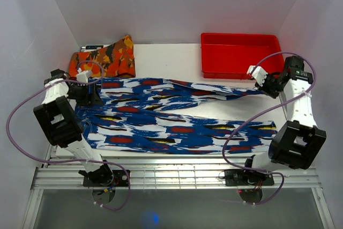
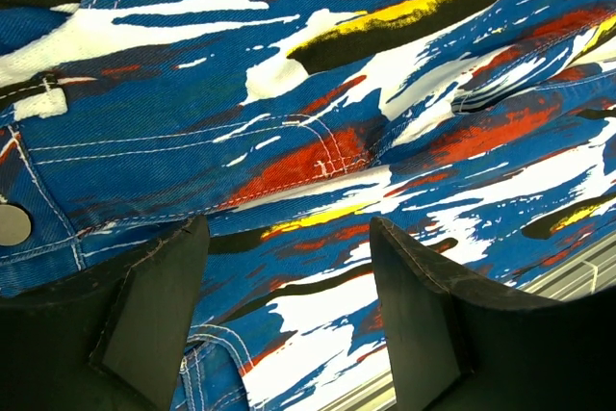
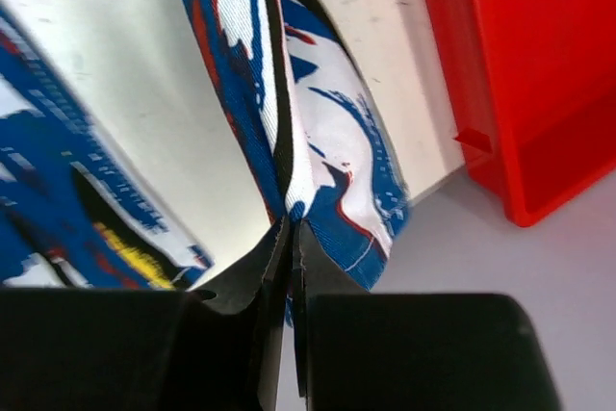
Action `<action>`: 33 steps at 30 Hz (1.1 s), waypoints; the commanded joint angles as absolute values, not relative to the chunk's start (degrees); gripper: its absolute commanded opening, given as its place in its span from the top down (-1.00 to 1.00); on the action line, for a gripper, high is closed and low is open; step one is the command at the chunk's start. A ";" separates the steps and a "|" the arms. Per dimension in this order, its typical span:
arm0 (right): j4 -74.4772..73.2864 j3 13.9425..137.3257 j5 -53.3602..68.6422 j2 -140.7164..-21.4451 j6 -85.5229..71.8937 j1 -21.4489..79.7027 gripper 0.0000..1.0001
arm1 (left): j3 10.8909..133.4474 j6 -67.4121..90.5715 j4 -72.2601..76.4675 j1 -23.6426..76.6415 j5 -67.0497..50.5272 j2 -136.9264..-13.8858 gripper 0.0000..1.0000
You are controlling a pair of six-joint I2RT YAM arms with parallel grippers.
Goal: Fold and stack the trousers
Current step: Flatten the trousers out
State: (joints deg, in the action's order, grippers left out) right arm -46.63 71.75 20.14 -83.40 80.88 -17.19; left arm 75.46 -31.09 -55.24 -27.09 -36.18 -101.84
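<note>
1. White surface [image 1: 177,57] carries the trousers [image 1: 161,124], spread flat with legs toward the right, ready for folding.
2. Right end effector [image 3: 289,226] is pinched on the far leg's hem, probably to draw it across.
3. Left end effector [image 2: 286,233] hovers apart over the waist.

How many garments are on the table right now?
2. The blue-and-white trousers lie spread across the middle, one leg end pinched in the right end effector. An orange patterned garment sits at the far left corner. Others may hide underneath it.
</note>
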 commanded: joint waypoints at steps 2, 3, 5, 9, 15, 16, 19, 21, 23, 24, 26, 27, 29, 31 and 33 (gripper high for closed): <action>-70.88 79.17 23.73 -88.13 80.17 -17.40 0.85 | 74.71 -32.52 -55.11 -26.98 -37.36 -98.17 -0.56; -73.97 83.63 23.99 -93.20 78.16 -17.49 0.84 | 74.53 -32.78 -55.11 -26.98 -37.44 -98.26 -0.56; -75.15 86.38 23.21 -98.06 73.32 -17.67 0.85 | 74.36 -32.87 -55.11 -26.98 -37.18 -98.78 -0.55; -75.06 90.95 20.04 -111.14 69.11 -18.01 0.85 | 74.79 -32.70 -55.28 -26.98 -37.09 -99.58 -0.55; -74.97 93.88 22.06 -112.08 68.02 -19.51 0.84 | 74.00 -33.40 -54.93 -26.98 -36.47 -98.35 -0.55; -74.88 91.17 22.67 -110.41 68.90 -19.77 0.85 | 73.74 -33.49 -54.93 -26.98 -36.56 -98.18 -0.55; -74.97 86.85 24.60 -102.15 71.28 -20.21 0.84 | 73.65 -33.14 -54.76 -27.07 -37.44 -97.82 -0.54; -74.97 81.50 25.05 -95.15 72.59 -20.21 0.84 | 73.30 -32.96 -54.76 -26.98 -37.97 -97.65 -0.54; -75.06 77.10 24.88 -88.29 74.17 -20.30 0.84 | 72.34 -32.87 -54.58 -26.98 -37.88 -97.12 -0.54; -75.06 73.43 24.61 -86.24 74.53 -20.30 0.84 | 71.72 -32.96 -54.32 -26.98 -37.62 -96.86 -0.54; -75.15 70.15 23.91 -81.16 74.36 -20.30 0.85 | 70.32 -33.13 -53.79 -26.98 -37.09 -95.63 -0.53; -75.23 67.53 23.82 -79.56 74.44 -20.48 0.85 | 69.01 -33.57 -53.27 -27.07 -36.74 -95.28 -0.53; -75.15 66.10 24.43 -77.09 74.53 -20.57 0.85 | 67.68 -33.92 -52.56 -26.98 -35.78 -94.49 -0.51; -74.97 67.83 27.05 -77.16 73.39 -21.53 0.85 | 66.19 -34.28 -51.42 -26.98 -34.46 -94.31 -0.51; -74.53 71.87 28.91 -84.23 68.85 -22.49 0.85 | 65.74 -34.37 -50.54 -26.98 -33.75 -94.74 -0.51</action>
State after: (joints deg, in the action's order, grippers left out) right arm -75.31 67.29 24.82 -77.93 72.90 -20.91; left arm 66.54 -32.99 -53.23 -27.09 -34.63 -97.45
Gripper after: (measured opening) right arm 0.080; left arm 0.757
